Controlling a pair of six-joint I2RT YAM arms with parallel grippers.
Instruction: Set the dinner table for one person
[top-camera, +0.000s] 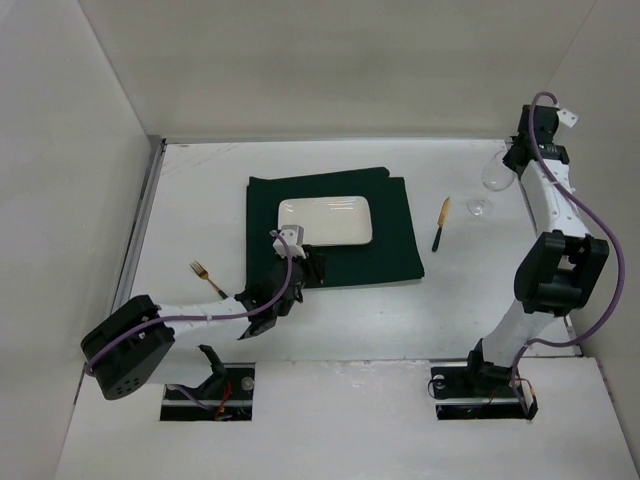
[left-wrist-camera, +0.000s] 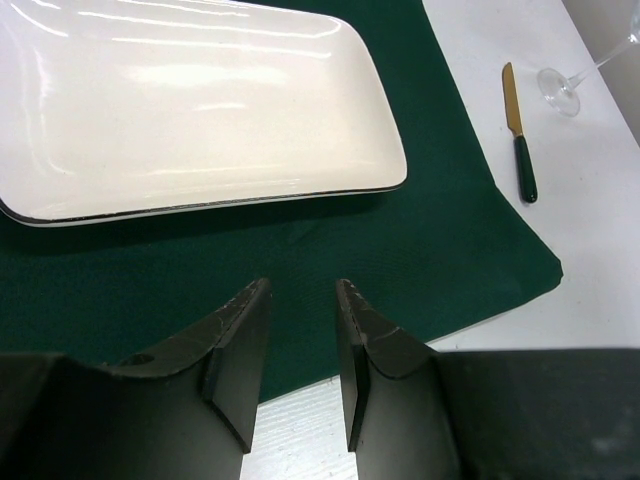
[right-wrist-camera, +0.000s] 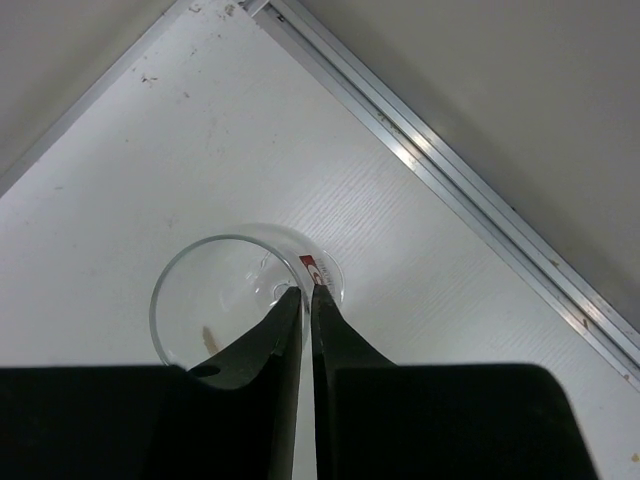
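Note:
The white dinner table (top-camera: 200, 200) carries a dark green mat (top-camera: 390, 250) with a white rectangular plate (top-camera: 325, 221) on it. My left gripper (top-camera: 312, 268) is open and empty, low over the mat's near edge (left-wrist-camera: 400, 270), just in front of the plate (left-wrist-camera: 190, 110). My right gripper (top-camera: 510, 160) is at the far right, shut on the rim of a clear wine glass (top-camera: 492, 176), one finger inside the bowl (right-wrist-camera: 215, 300) and one outside. I cannot tell whether the glass's foot (top-camera: 480, 207) touches the table.
A gold knife with a dark handle (top-camera: 441, 224) lies right of the mat and also shows in the left wrist view (left-wrist-camera: 519, 135). A gold fork (top-camera: 208, 278) lies left of the mat. A metal side rail (right-wrist-camera: 450, 190) and white walls bound the table close to the glass.

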